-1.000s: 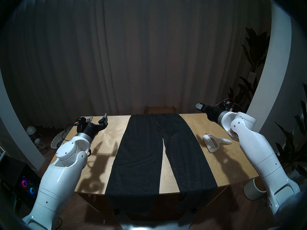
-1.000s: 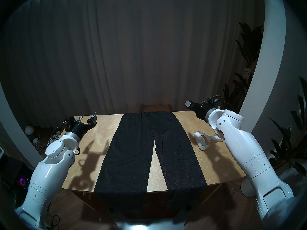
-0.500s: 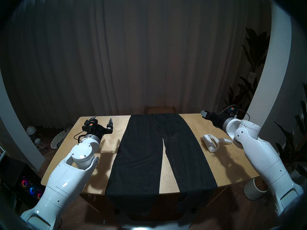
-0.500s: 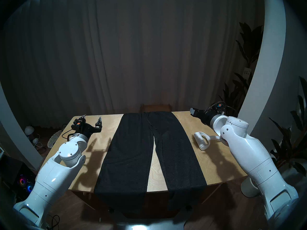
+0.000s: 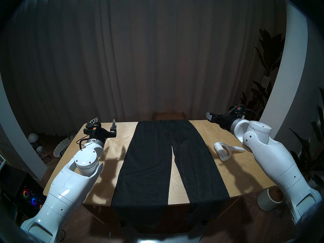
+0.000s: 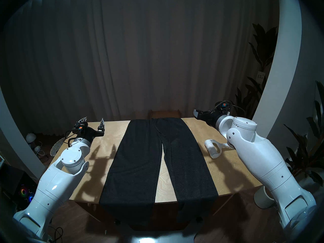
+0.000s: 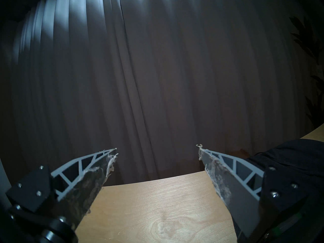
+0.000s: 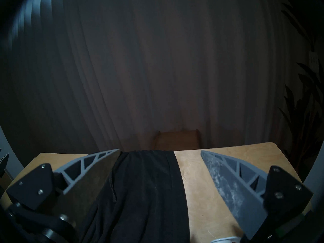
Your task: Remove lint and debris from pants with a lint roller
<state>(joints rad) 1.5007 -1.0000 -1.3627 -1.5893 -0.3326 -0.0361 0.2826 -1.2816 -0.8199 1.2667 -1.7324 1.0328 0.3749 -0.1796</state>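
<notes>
Two grippers hang above the far corners of the wooden table, both spread wide and empty. The pants lie flat down the middle, legs draping over the near edge; the lint roller rests on bare wood to their right, untouched. Only the wrist views show detail: the left gripper has frayed, fluffy pads, while the right gripper looks over the waistband and drawstring.

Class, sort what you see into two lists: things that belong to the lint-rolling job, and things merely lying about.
Belongs to the job:
- pants
- lint roller
- right pincer, open
- left pincer, open

Lying about:
- woven basket
- white bin
- potted plant
</notes>
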